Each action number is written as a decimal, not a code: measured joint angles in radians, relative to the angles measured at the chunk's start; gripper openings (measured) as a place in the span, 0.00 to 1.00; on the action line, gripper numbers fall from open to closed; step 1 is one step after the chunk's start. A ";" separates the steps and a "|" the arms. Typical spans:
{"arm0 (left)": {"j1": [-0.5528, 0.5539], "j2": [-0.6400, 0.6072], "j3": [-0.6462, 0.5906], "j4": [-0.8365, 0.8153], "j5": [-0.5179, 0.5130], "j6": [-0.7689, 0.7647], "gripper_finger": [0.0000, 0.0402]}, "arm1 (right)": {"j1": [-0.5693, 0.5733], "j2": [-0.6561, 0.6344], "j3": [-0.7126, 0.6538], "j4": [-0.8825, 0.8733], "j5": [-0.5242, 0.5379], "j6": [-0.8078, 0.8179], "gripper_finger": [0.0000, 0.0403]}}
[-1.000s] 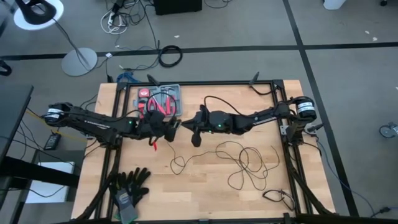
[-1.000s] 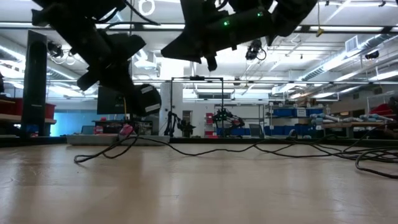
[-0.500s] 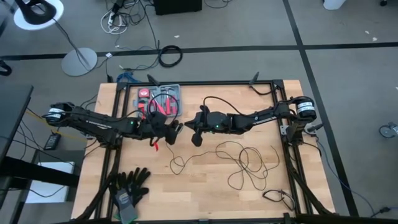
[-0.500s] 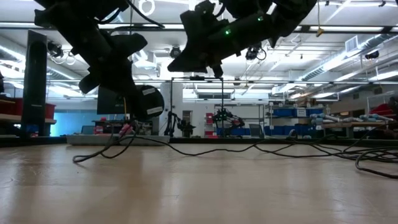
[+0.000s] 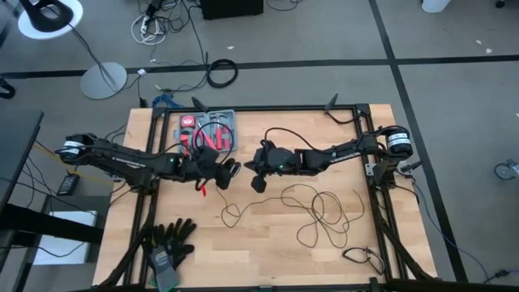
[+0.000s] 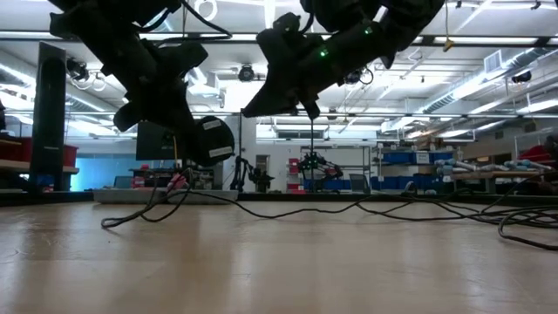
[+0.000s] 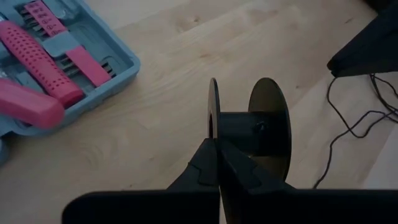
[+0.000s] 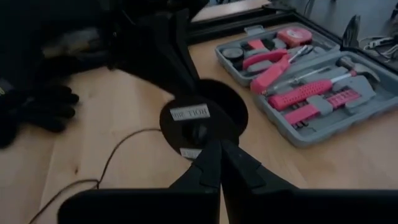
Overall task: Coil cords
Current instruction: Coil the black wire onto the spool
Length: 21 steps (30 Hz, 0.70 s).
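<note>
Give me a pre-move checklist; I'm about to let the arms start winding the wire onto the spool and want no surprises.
1. Left pincer shut on the spool flange: ok.
2. Right pincer shut, tips just in front of the spool's labelled face: ok; what it pinches: cannot tell.
3. Spool held above the table, off the wood: ok.
4. Cord free to feed: not ok, it lies in loose crossing loops.
5. Tool case beside the spool, apart from it: ok.
6. Gloves away from the cord: ok.

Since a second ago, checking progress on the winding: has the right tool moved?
Yes. In the high view the right tool has slid slightly away from the grey tool case side and the black spool held by the left tool.
</note>
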 joint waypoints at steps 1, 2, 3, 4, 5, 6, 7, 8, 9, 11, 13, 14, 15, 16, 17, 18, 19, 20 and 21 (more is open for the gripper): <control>0.000 0.000 0.000 0.001 0.000 0.012 0.00 | 0.000 0.000 0.000 -0.013 0.000 0.006 0.00; 0.000 0.000 0.000 0.001 0.000 0.021 0.00 | 0.000 0.000 0.000 -0.030 0.000 0.018 0.00; 0.000 0.000 0.000 0.000 0.000 0.040 0.00 | 0.001 0.000 0.000 -0.049 -0.001 0.038 0.00; 0.000 0.000 0.000 0.002 -0.004 0.065 0.00 | 0.002 0.000 0.000 -0.072 -0.004 0.060 0.00; 0.000 0.000 0.000 0.003 -0.016 0.098 0.00 | 0.005 -0.002 0.000 -0.099 -0.013 0.078 0.00; 0.000 0.000 0.000 0.002 -0.027 0.129 0.00 | 0.009 -0.005 0.000 -0.124 -0.020 0.087 0.00; 0.000 0.000 0.000 0.003 -0.035 0.160 0.00 | 0.017 -0.010 -0.001 -0.149 -0.024 0.092 0.00; 0.000 -0.003 0.000 0.007 -0.043 0.195 0.00 | 0.026 -0.018 0.000 -0.185 -0.025 0.093 0.00; 0.000 -0.004 -0.001 0.018 -0.044 0.227 0.00 | 0.039 -0.028 -0.001 -0.221 -0.021 0.093 0.00; 0.000 -0.005 -0.001 0.061 -0.045 0.286 0.00 | 0.071 -0.053 -0.001 -0.293 0.006 0.093 0.00; 0.000 -0.005 -0.001 0.107 -0.045 0.335 0.00 | 0.108 -0.081 -0.003 -0.368 0.071 0.093 0.00; -0.001 -0.005 -0.001 0.138 -0.044 0.358 0.00 | 0.128 -0.096 -0.016 -0.379 0.112 0.093 0.00; -0.003 -0.005 -0.001 0.169 -0.044 0.381 0.00 | 0.148 -0.114 -0.036 -0.384 0.151 0.093 0.00; -0.006 -0.005 -0.001 0.201 -0.045 0.400 0.00 | 0.167 -0.134 -0.063 -0.382 0.187 0.094 0.00; -0.008 -0.005 -0.001 0.234 -0.045 0.428 0.00 | 0.186 -0.155 -0.096 -0.371 0.215 0.105 0.00; -0.011 -0.005 -0.001 0.266 -0.043 0.452 0.00 | 0.202 -0.174 -0.132 -0.352 0.239 0.126 0.00; -0.014 -0.005 -0.001 0.303 -0.042 0.478 0.00 | 0.217 -0.197 -0.175 -0.329 0.259 0.154 0.00; -0.014 -0.005 -0.001 0.338 -0.041 0.503 0.00 | 0.229 -0.219 -0.223 -0.297 0.273 0.183 0.00; -0.015 -0.004 -0.001 0.375 -0.039 0.527 0.00 | 0.239 -0.239 -0.270 -0.257 0.279 0.206 0.00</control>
